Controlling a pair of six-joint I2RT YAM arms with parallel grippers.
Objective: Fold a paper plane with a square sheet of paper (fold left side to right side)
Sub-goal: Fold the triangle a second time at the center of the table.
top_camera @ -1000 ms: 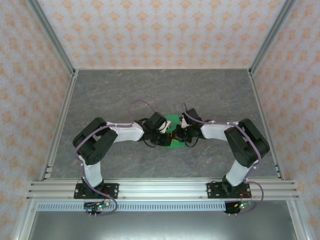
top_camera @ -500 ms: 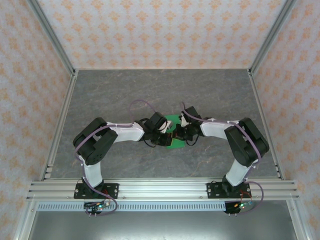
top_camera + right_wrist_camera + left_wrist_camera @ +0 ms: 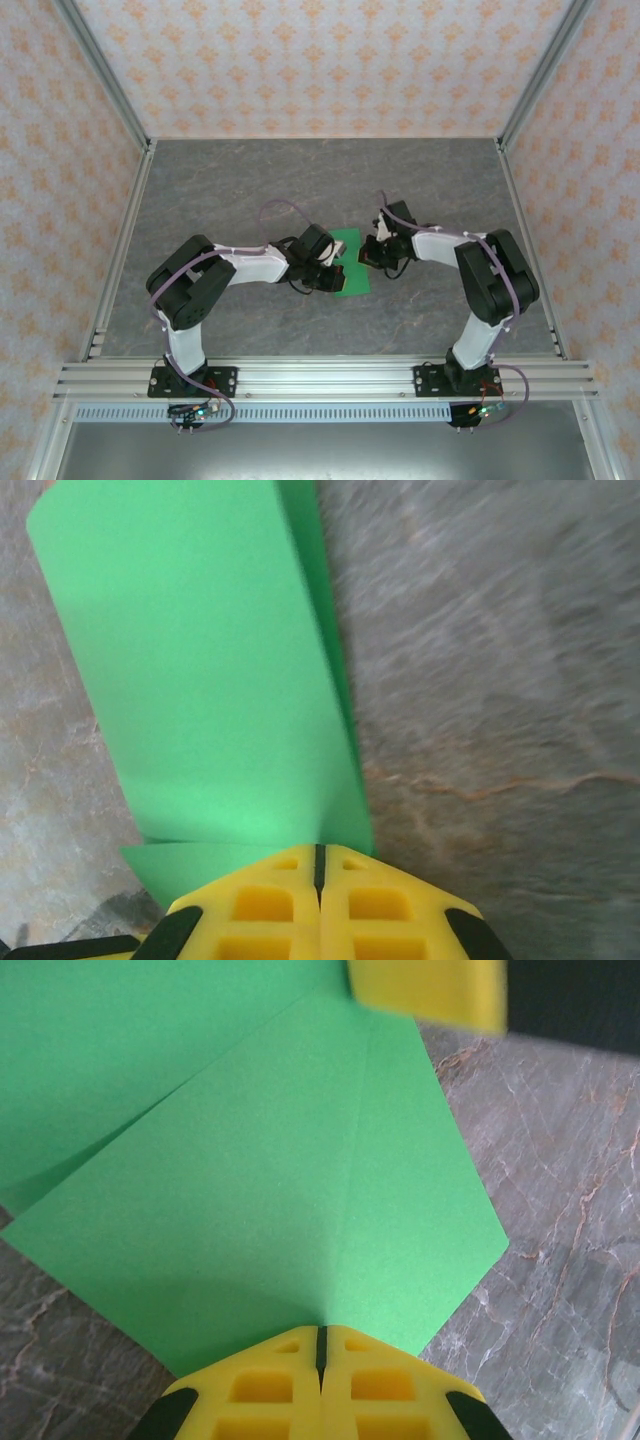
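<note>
Two robot arms meet over the square sheet of paper (image 3: 347, 266) at the middle of a grey, marble-patterned surface (image 3: 250, 190). The bright green sheet lies folded into a smaller, many-layered shape. It sits between the left end effector (image 3: 328, 272), which reaches in over its left side, and the right end effector (image 3: 372, 252), which is at its right edge.

From the left wrist, the yellow fingers (image 3: 270, 1390) are pressed together with no gap at the seam. Their tips (image 3: 320, 1335) sit at the near edge of the paper (image 3: 250, 1190), where a crease runs away across the top layer. A yellow finger of the other arm (image 3: 425, 990) rests at the far end of that crease.

From the right wrist, the right end effector (image 3: 320, 852) is likewise clamped shut, its tips touching the near end of the green shape (image 3: 200, 660). An upper flap lies over a lower layer that peeks out along the right side and at the near left corner. Whether either pair of fingers nips the paper or merely bears on it cannot be told — the contact is hidden under the tips
</note>
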